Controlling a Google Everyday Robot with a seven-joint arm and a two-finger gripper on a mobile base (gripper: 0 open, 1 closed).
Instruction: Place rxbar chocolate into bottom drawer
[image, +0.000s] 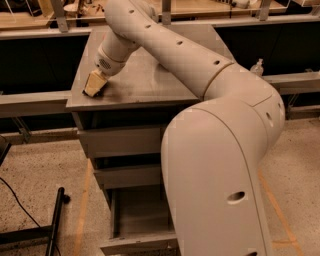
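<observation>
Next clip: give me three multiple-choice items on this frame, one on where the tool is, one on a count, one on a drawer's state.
1. Where is the tool?
A) at a front corner of the cabinet top
B) inside a drawer
C) down by the floor

2. How many drawers does the cabinet show?
A) one
B) three
C) five

3. The bottom drawer is:
A) shut flush
B) taken out
C) pulled open

Answers:
1 A: the arm ends low over the top's front corner.
2 B: three fronts sit stacked under the top.
3 C: its tray juts forward below the two above it.
</observation>
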